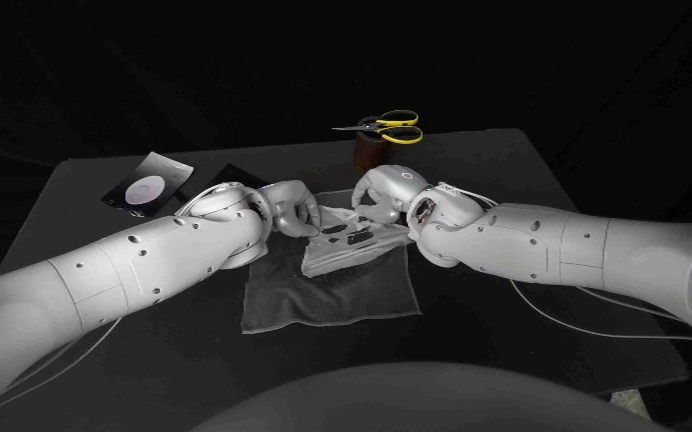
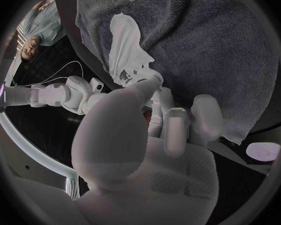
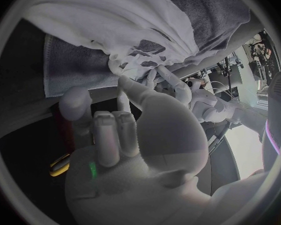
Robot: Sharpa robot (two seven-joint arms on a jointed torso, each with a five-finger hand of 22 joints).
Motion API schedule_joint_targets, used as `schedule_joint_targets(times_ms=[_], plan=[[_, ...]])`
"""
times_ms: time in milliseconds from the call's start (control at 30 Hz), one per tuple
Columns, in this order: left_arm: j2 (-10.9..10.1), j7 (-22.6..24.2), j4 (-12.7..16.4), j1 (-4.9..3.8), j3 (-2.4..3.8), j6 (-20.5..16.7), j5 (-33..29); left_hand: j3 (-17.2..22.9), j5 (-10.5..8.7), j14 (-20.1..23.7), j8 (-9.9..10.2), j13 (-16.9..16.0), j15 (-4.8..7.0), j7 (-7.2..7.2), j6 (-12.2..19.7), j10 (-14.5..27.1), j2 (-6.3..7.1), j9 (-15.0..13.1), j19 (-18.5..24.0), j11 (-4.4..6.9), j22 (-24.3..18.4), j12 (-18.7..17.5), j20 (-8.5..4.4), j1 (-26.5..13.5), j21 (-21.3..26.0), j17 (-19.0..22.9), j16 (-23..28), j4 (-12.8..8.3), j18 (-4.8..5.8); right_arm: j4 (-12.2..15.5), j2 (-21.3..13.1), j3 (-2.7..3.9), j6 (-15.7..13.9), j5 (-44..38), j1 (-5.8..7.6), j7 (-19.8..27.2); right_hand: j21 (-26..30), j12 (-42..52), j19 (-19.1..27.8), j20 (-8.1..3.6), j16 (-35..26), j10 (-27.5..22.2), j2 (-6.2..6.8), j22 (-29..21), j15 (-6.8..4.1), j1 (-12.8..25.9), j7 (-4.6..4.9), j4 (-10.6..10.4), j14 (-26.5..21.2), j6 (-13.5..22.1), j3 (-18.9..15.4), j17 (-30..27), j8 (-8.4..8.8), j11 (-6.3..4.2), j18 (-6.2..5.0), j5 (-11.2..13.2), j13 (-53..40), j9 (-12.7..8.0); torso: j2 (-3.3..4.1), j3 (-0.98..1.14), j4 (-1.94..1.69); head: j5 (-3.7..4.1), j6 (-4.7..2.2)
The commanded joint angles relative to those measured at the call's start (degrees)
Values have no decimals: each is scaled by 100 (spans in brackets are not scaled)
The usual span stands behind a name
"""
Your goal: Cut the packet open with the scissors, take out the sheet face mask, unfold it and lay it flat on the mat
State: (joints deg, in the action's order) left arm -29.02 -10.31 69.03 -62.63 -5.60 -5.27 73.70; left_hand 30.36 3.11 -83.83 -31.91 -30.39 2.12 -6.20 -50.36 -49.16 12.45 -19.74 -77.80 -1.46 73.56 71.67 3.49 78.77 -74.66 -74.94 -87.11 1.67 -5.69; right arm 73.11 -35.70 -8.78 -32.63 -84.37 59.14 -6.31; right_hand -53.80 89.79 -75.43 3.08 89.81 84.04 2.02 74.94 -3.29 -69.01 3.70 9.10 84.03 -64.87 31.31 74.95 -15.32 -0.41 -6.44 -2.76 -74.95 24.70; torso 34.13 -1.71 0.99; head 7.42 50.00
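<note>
At the upper left of the head view the packet (image 1: 144, 185) lies flat on the black table (image 1: 490, 172), pale with a round mark on its face, well apart from the hands. I cannot tell whether its edge is cut.

Right of it, the left hand (image 1: 289, 207) reaches in at mid-frame over the top edge of the mat. In the left wrist view its thumb and a finger are pressed together on an edge of the white sheet mask. The other fingers (image 2: 176, 127) curl loosely just beside them and hold nothing.

The sheet mask (image 1: 346, 250) sits in the centre of the head view, stretched between the two hands and draped over the upper part of the mat. It is only partly opened. It looks creased and bunched near the hands, with dark cut-out holes showing through it, and its lower part lies on the cloth.

Below it the grey mat (image 1: 332, 297) spreads toward the lower centre of the frame, its lower half bare.

Just right of centre the right hand (image 1: 379, 195) meets the mask from the other side. In the right wrist view it pinches the mask's bunched edge between thumb and fingertip, while its remaining fingers (image 3: 106, 135) are folded in toward the palm.

Above the right hand, at top centre, the scissors (image 1: 387, 128) with yellow handles lie across the top of a dark brown holder (image 1: 369, 157), apart from both hands.
</note>
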Motion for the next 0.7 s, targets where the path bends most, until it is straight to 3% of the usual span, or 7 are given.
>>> schedule_joint_targets(times_ms=[33, 233, 300, 433, 533, 700], plan=[[-8, -130, -6, 25, -22, 232, 40, 27, -26, -191, 17, -6, -34, 6, 37, 0, 52, 6, 1, -23, 3, 34, 33, 26, -2, -436, -26, 5, 79, -18, -5, 8, -202, 307, 5, 56, -17, 21, -2, -42, 19, 596, -58, 426, -53, -6, -6, -21, 597, -22, 9, 1505, -23, -28, -46, -1, -1505, 17, 3, -1, -4, 2, 0], [-11, -136, 0, 25, -22, 247, 40, 29, -26, -191, 25, -4, -36, 3, 44, 7, 50, 8, 3, -25, 2, 35, 35, 29, 0, -437, -27, 5, 78, 22, -39, 14, -7, 427, 10, 151, 87, 21, 42, -46, 19, 596, -13, 398, -54, 11, 0, -4, 597, 29, 2, 1505, -14, -26, -63, 0, -1505, 26, 2, -7, -4, -10, 0], [-12, -138, 1, 25, -22, 250, 40, 29, -26, -191, 25, -4, -36, 3, 44, 7, 50, 8, 3, -25, 2, 35, 35, 29, 0, -437, -27, 5, 78, 48, -45, 15, 159, 468, 12, 207, 240, 21, 117, -39, 19, 596, 83, 357, -27, 54, 58, 17, 597, 220, -79, 1505, 69, 19, -84, -3, -1505, 20, 0, -6, -1, -15, 0], [-10, -137, 1, 25, -22, 258, 40, 29, -26, -191, 25, -4, -36, 3, 44, 7, 50, 8, 3, -25, 2, 35, 35, 29, 0, -437, -27, 5, 78, 100, -45, 15, 463, 398, 14, 275, 404, -136, 214, 49, 18, 553, 332, 319, 126, 259, 280, -26, 597, 649, -313, 1503, 386, 208, -85, -17, -1411, -110, 0, -5, -3, -16, 0], [-9, -137, 1, 25, -22, 265, 40, 29, -26, -191, 25, -4, -36, 3, 44, 7, 50, 8, 3, -25, 2, 35, 35, 29, 0, -437, -27, 5, 78, 109, -31, 14, 608, 259, 15, 263, 501, -202, 271, 133, -3, 531, 497, 297, 219, 309, 388, -10, 586, 839, -476, 1471, 572, 311, -95, -22, -1372, -207, -1, -6, -2, -15, 0], [-8, -138, 3, 25, -22, 277, 39, 29, -26, -191, 25, -4, -36, 3, 44, 7, 50, 8, 3, -25, 2, 35, 35, 29, 0, -437, -27, 5, 78, 60, 12, 14, 662, 65, 15, 200, 509, -203, 280, 172, 0, 529, 558, 299, 250, 298, 420, 12, 587, 885, -561, 1476, 641, 341, -101, -18, -1372, -246, 3, -4, -3, -17, 0]])
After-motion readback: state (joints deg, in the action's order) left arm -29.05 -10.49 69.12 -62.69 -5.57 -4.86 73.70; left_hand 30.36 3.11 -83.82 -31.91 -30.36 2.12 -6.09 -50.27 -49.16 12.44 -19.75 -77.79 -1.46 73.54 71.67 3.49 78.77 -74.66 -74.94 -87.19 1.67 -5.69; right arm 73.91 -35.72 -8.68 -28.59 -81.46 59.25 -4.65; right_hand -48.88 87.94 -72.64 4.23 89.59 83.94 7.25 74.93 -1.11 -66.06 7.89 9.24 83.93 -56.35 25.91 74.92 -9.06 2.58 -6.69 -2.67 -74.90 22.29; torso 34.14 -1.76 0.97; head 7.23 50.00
